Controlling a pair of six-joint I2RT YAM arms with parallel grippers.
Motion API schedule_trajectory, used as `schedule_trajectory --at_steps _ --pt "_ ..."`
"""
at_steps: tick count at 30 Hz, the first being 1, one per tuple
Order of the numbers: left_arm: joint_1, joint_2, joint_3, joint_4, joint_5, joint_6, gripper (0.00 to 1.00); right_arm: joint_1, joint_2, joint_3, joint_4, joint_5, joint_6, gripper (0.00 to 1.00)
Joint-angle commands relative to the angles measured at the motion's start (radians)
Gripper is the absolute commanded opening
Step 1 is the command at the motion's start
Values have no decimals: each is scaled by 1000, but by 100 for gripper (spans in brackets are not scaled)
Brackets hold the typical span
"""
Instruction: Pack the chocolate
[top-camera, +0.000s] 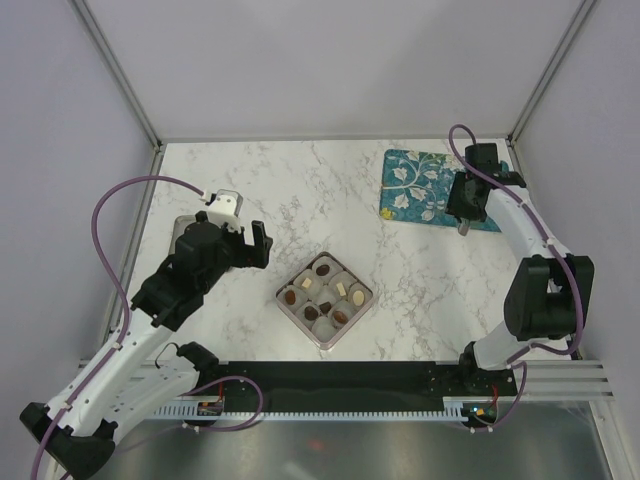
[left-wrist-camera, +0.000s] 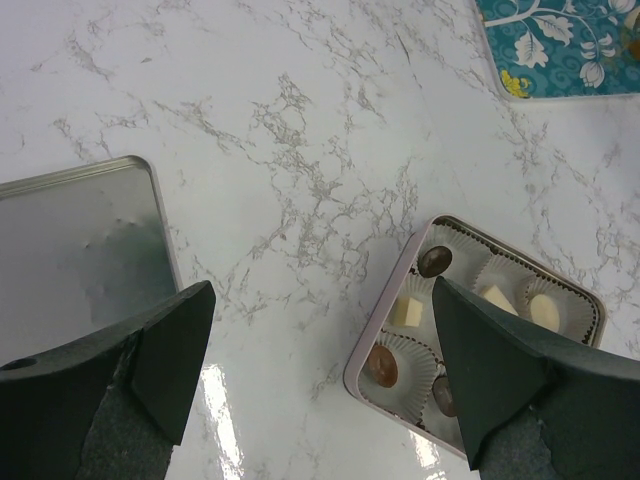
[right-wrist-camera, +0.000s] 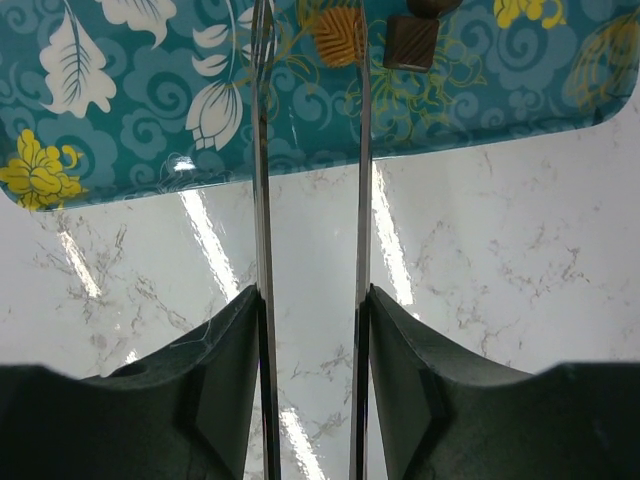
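The open box (top-camera: 297, 316) holds several chocolates in paper cups: dark brown (left-wrist-camera: 434, 261), cream (left-wrist-camera: 405, 311) and mid brown (left-wrist-camera: 381, 367). My left gripper (top-camera: 256, 244) is open and empty, hovering over bare table just left of the box (left-wrist-camera: 352, 362). My right gripper (top-camera: 462, 222) is over the right part of the teal mat (top-camera: 420, 190). Its two thin blades stand apart. In the right wrist view a ridged mid brown chocolate (right-wrist-camera: 337, 35) lies on the mat between the blade tips. A dark square chocolate (right-wrist-camera: 410, 42) lies just right of them.
A flat metal lid (left-wrist-camera: 80, 240) lies on the table left of the box, partly under my left arm (top-camera: 185, 232). The teal mat's corner shows in the left wrist view (left-wrist-camera: 560, 45). Grey walls close in the marble table at the back and sides.
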Motion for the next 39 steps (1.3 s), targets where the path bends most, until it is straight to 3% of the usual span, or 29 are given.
schedule_trajectory --at_steps 1,39 --pt "0 -2 16 20 1 -11 97 -9 11 -9 67 -45 -24 52" --pt "0 7 16 21 3 -11 97 -44 11 -67 81 23 -10 54"
